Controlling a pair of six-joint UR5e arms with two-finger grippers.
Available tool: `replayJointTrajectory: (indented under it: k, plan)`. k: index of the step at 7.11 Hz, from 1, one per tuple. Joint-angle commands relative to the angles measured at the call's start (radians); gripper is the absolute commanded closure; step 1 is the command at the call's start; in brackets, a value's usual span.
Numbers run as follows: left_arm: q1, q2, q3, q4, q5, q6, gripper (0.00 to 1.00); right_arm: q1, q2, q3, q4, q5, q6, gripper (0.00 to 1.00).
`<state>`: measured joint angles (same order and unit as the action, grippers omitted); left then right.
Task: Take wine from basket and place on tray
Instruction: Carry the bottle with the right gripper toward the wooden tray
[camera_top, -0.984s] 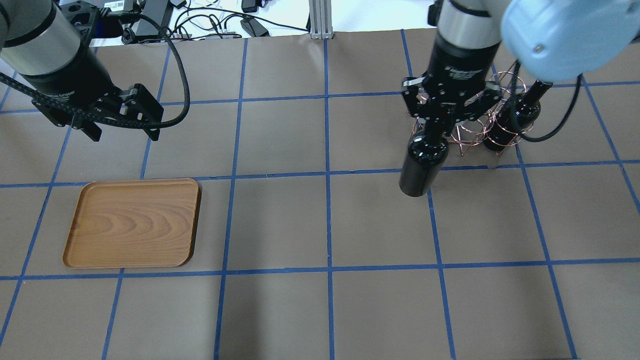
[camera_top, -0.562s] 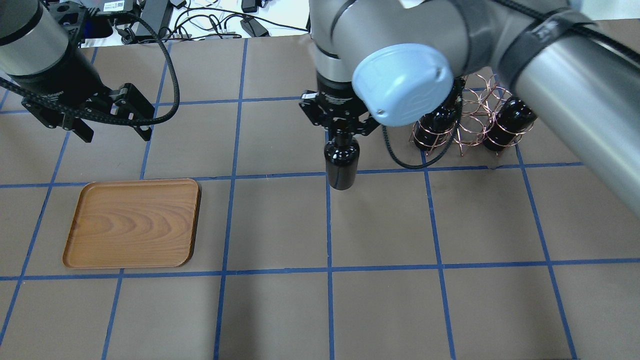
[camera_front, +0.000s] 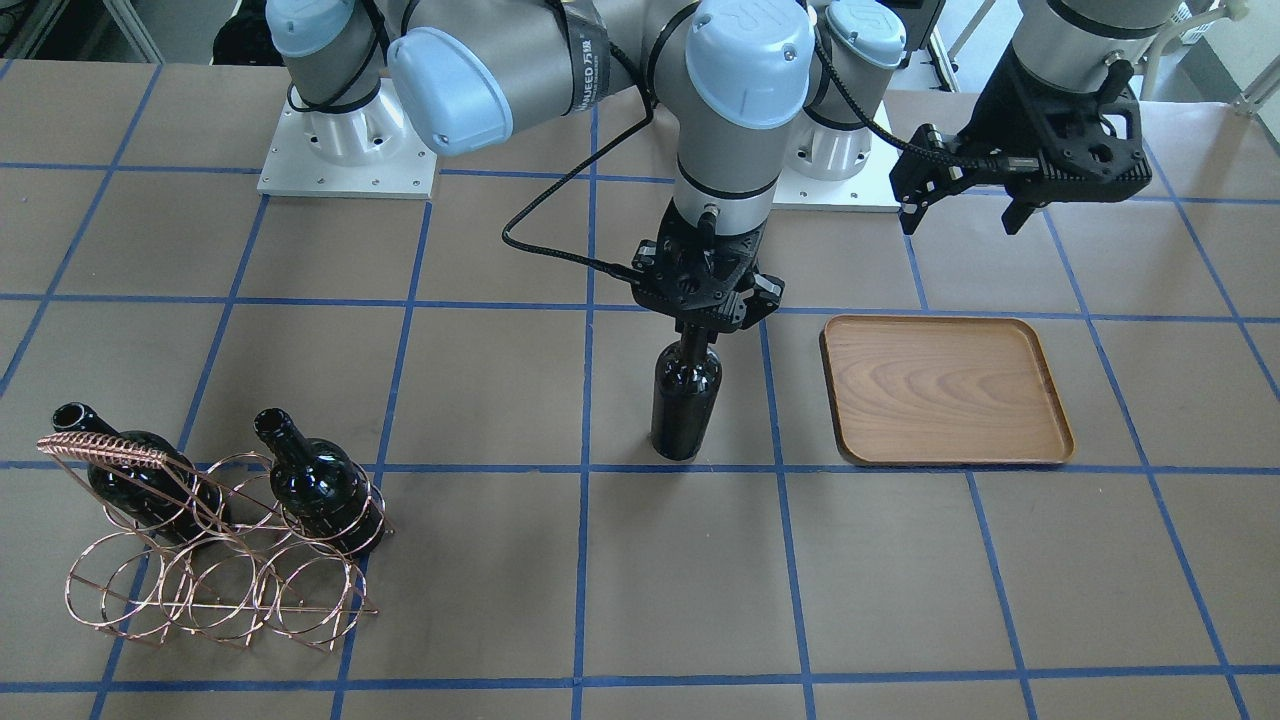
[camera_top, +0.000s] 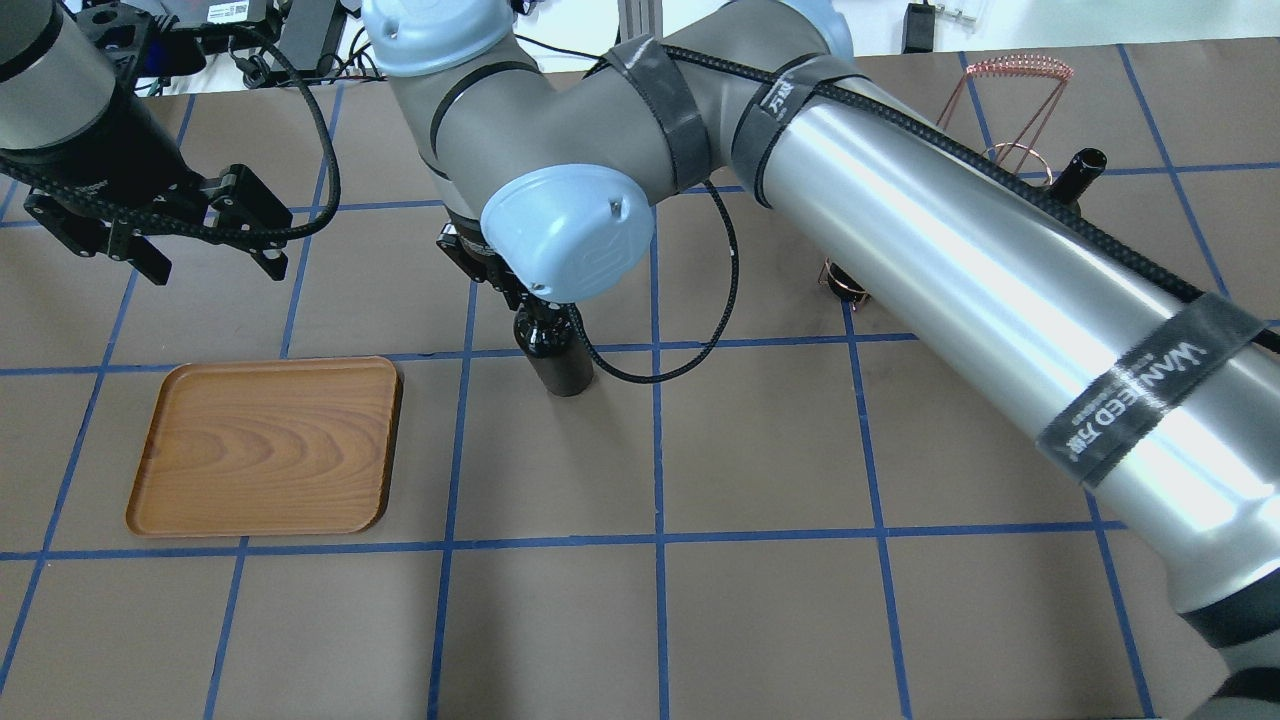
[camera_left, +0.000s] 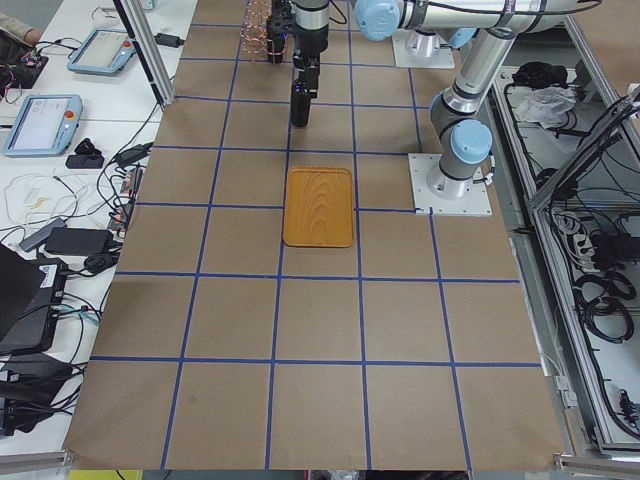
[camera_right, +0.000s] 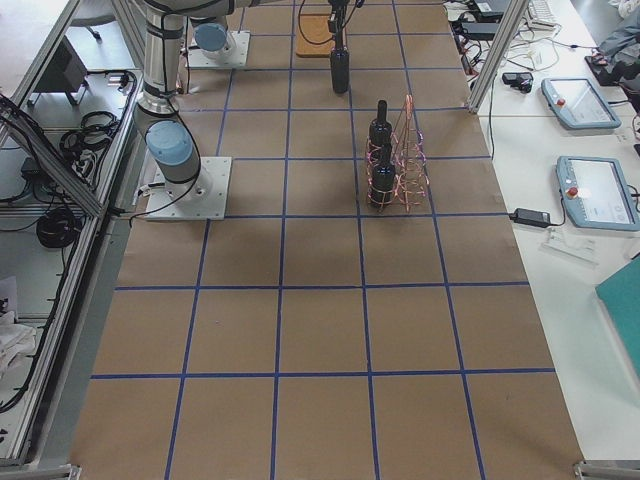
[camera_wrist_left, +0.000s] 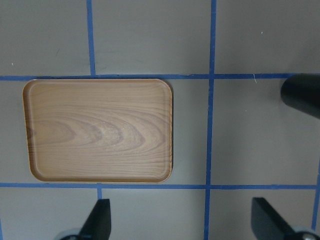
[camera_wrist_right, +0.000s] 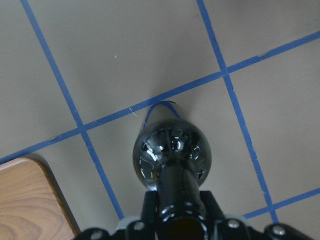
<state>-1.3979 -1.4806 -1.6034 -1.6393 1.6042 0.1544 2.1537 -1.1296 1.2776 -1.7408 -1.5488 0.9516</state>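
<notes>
My right gripper (camera_front: 702, 333) is shut on the neck of a glossy black wine bottle (camera_front: 685, 405) and holds it upright, low over the table. The bottle stands between the basket and the tray, about two bottle widths to the right of the tray in the overhead view (camera_top: 562, 362). The right wrist view shows the neck between my fingers (camera_wrist_right: 176, 200). The brown wooden tray (camera_top: 265, 445) lies empty. The copper wire basket (camera_front: 200, 570) holds two more black bottles (camera_front: 320, 490). My left gripper (camera_top: 215, 268) hangs open and empty above the tray's far side.
The table is covered in brown paper with a blue tape grid. My right arm's long forearm (camera_top: 980, 290) stretches across the table's right half and hides most of the basket in the overhead view. Cables and devices lie beyond the far edge (camera_top: 300, 40).
My right arm has carried the bottle from beside the basket leftward across the table toward the tray. My left gripper has drifted slightly left and stays open.
</notes>
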Motion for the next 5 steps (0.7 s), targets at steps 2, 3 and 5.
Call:
replayJointTrajectory:
  k: [2, 3, 5]
  plan:
    - [0.056, 0.000, 0.008, -0.008, -0.003, 0.039, 0.00, 0.009, 0.004, -0.003, 0.001, 0.015, 0.018, 1.00]
    - [0.056, 0.000, 0.007, -0.008, -0.004, 0.039, 0.00, 0.027, -0.007, 0.002, 0.048, 0.012, 0.019, 1.00]
    - [0.059, 0.000, 0.008, -0.008, 0.000, 0.039, 0.00, 0.043, -0.038, 0.028, 0.101, 0.045, 0.045, 1.00]
